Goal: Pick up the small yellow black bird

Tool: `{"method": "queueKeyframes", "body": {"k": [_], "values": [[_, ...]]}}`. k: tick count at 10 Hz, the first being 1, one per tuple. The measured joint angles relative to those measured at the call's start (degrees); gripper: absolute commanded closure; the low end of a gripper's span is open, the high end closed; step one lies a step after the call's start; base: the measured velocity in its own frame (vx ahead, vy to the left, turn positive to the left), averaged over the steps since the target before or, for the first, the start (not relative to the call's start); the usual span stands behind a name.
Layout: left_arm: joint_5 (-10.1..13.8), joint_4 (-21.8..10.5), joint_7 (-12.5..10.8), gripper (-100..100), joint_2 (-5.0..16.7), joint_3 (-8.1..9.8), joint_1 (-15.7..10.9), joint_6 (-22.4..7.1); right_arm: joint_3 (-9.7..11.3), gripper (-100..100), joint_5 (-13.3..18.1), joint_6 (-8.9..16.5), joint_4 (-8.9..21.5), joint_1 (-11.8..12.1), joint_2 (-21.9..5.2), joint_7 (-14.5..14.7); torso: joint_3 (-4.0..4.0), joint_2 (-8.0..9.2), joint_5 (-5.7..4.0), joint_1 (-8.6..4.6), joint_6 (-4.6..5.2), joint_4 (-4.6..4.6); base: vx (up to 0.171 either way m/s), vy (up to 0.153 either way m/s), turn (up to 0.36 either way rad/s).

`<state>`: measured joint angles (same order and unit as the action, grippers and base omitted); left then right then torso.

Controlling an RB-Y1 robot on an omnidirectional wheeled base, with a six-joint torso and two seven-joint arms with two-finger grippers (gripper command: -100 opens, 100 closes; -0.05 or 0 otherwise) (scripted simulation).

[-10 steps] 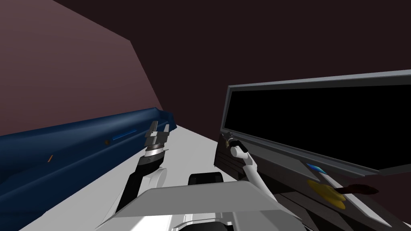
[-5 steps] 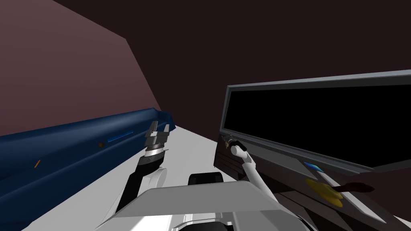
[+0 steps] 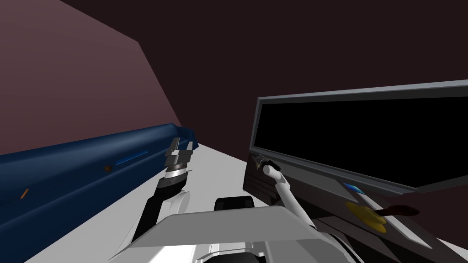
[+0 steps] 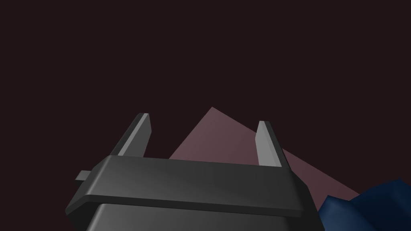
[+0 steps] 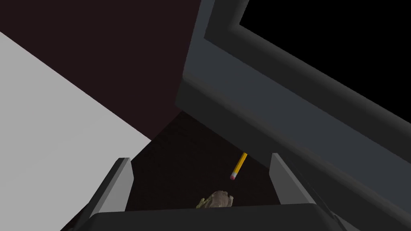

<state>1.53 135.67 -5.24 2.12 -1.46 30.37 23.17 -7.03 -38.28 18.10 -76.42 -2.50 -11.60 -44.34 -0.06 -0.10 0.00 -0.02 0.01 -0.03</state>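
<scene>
While agape, right pincer (image 5: 199,158) around bird (image 5: 216,199).

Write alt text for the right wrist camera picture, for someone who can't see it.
The right gripper is open, with a small tan figure between its fingers, close to its body and touched by neither. Beyond it a yellow pencil lies on a dark surface near a grey screen frame.

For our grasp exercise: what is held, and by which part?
Nothing: left end effector and right end effector are open; the bird lies ungripped between the right fingers.
</scene>
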Motion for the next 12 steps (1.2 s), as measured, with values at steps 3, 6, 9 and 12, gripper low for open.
{"method": "queueKeyframes", "body": {"k": [3, 6, 9, 12], "values": [[0.0, 0.0, 0.0, 0, 0.0, 0.0, 0.0, 0.0, -1.21, -100, -2.64, 2.62, 4.55, -1.21, -0.22, -4.44, 0.0, 0.0, 0.01, 0.03, 0.0, 0.0, 0.025, 0.005, -0.038], [0.0, 0.0, 0.0, 0, 0.0, 0.0, 0.0, 0.0, -2.6, -100, -4.79, 5.09, 8.83, -2.8, -0.54, -8.64, -0.01, -0.02, 0.0, 0.01, 0.0, 0.0, 0.031, 0.0, -0.049], [0.0, 0.0, 0.0, 0, 0.0, 0.0, 0.0, 0.0, -3.7, -100, -7.6, 7.36, 12.82, -3.92, -1.21, -12.87, -0.03, -0.05, 0.01, 0.02, 0.0, -0.01, 0.036, 0.005, -0.044], [0.0, 0.0, 0.0, 0, 0.0, 0.0, 0.0, 0.0, -4.95, -100, -8.61, 9.47, 15.64, -4.42, -1.1, -17.04, 0.01, 0.01, 0.01, 0.07, 0.0, 0.0, 0.033, 0.014, -0.051]]}}
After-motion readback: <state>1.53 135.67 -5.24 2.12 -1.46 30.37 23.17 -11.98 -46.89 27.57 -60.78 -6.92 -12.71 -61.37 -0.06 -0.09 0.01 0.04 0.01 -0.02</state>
